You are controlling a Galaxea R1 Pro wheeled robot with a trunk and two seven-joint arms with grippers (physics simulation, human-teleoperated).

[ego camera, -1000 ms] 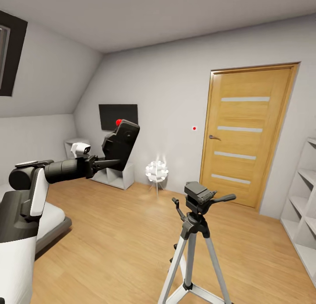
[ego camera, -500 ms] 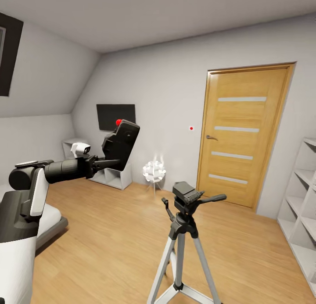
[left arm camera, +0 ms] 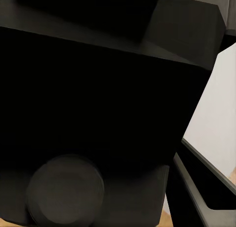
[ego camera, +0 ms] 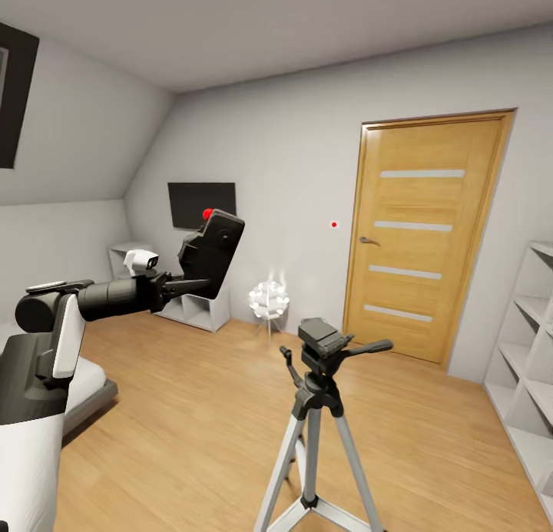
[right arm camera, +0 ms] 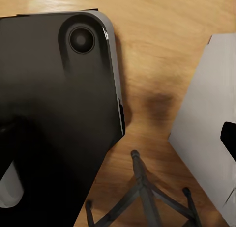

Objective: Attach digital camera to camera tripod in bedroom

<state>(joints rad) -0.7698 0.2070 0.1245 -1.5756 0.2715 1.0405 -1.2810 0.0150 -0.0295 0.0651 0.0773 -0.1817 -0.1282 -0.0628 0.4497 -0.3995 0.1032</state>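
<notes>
Ahead of me, the camera tripod stood on the wood floor in the bedroom, at the near centre, its black pan head level and its side handle pointing right toward the oak door. My left hand was raised at the left, clamped on the digital camera, which sat tilted with its red button on top, well apart from the tripod. From the left wrist, the camera's dark body blocked nearly everything. I could not tell how my right hand stood. White cube shelves lined the right wall, and a bed lay at the near left.
</notes>
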